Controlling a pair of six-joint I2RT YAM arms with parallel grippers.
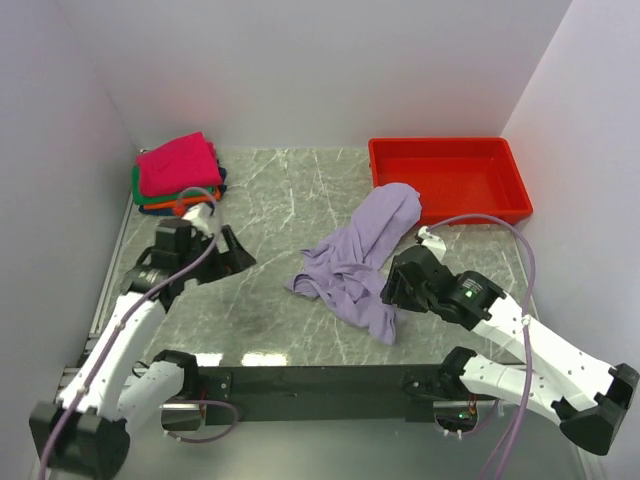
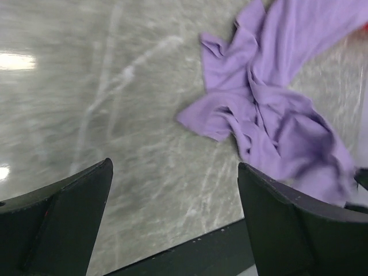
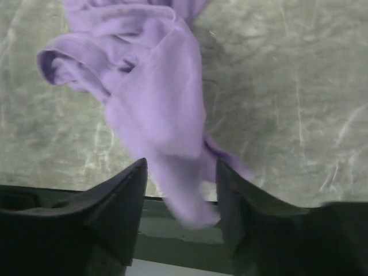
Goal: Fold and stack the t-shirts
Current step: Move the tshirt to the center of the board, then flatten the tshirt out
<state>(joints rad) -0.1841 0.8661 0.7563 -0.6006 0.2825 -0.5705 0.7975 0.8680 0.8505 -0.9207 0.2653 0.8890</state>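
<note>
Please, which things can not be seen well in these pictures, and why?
1. Folded stack, top external: the pink shirt covers the rest; only edges show.
2. Right hand, right wrist: blurred lavender shirt between its fingers hides whether it grips.
3. Red tray, top external: the lavender shirt hides part of its near rim.

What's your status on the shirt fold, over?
Left gripper open, empty. Right gripper astride lilac shirt, grip unclear. Shirt crumpled, unfolded, far end against tray.
</note>
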